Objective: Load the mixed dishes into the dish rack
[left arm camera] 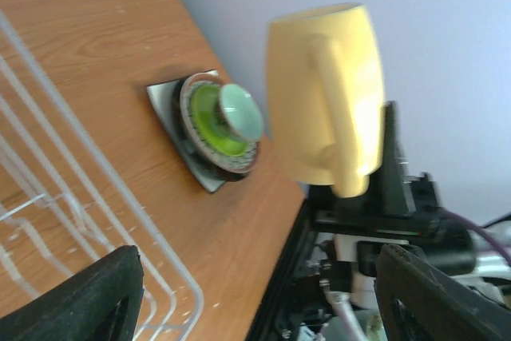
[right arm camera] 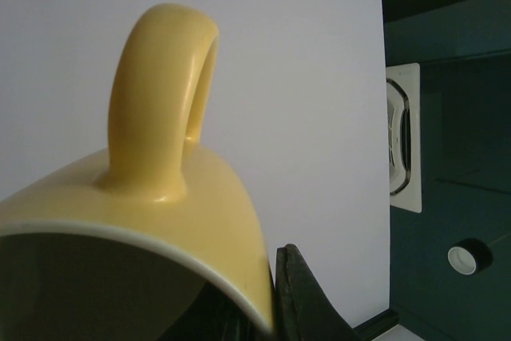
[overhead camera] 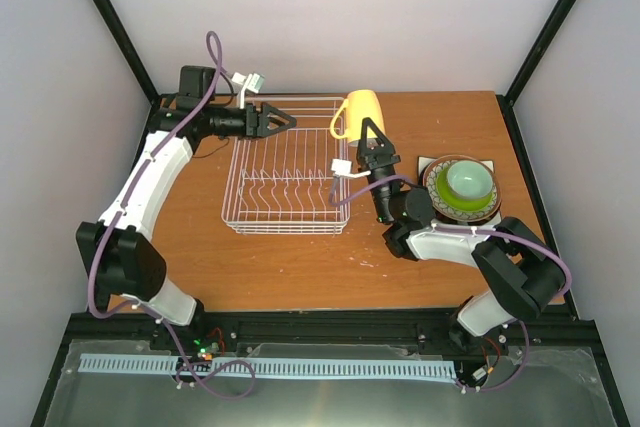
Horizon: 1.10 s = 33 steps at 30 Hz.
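Note:
My right gripper [overhead camera: 372,139] is shut on the rim of the yellow-tan mug [overhead camera: 358,112] and holds it in the air, tilted, just past the far right corner of the white wire dish rack [overhead camera: 290,169]. In the right wrist view the mug [right arm camera: 136,221] fills the lower left, its wall pinched at the gripper [right arm camera: 267,313]. My left gripper [overhead camera: 277,119] is open and empty over the rack's far left edge. The pale grey-green cup [overhead camera: 468,181] sits on the lime-green plate [overhead camera: 447,205], on the patterned-rim plate [overhead camera: 431,185], on a pale square plate [overhead camera: 424,163].
The left wrist view shows the mug [left arm camera: 323,93], the plate stack [left arm camera: 209,129] with the cup [left arm camera: 239,111], the rack's wires [left arm camera: 80,189] and the open left gripper [left arm camera: 263,301]. A black frame rail [overhead camera: 520,177] borders the table's right edge. White walls enclose the table.

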### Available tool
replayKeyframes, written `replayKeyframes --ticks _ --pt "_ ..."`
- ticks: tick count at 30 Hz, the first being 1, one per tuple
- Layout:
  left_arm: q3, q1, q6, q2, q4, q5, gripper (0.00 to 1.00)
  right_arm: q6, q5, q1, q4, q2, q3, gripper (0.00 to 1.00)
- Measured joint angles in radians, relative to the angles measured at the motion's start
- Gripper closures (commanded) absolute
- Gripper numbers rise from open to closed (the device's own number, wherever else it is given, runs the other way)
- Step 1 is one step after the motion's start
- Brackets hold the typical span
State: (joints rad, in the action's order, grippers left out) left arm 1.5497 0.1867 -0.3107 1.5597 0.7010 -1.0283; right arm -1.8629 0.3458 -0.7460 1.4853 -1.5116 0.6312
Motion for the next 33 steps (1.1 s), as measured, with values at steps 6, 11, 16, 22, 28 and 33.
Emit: replayKeyframes --ticks 6,11,16,22,28,33 --pt "-0.016 0.061 -0.116 -0.013 -0.161 -0.095 0.2 -0.023 -0.027 -0.005 0.0 0.0 0.0 0.97" --pt "-0.021 0.118 -0.166 -0.008 -0.228 -0.117 0.2 -0.026 -0.04 -0.014 0.0 0.0 0.0 0.97" --pt "-0.021 0.137 -0.184 0.014 -0.248 -0.118 0.23 -0.026 -0.045 -0.027 0.0 -0.006 0.001 0.97" --pt "-0.019 0.159 -0.196 0.053 -0.258 -0.1 0.36 -0.025 -0.048 -0.038 0.0 -0.021 0.002 0.97" --pt "-0.003 0.208 -0.197 0.11 -0.258 -0.076 0.57 -0.025 -0.052 -0.051 0.0 -0.023 0.002 0.97" --pt "0.044 0.221 -0.229 0.125 -0.227 -0.048 0.99 -0.063 -0.045 -0.047 -0.002 -0.03 0.002 0.97"
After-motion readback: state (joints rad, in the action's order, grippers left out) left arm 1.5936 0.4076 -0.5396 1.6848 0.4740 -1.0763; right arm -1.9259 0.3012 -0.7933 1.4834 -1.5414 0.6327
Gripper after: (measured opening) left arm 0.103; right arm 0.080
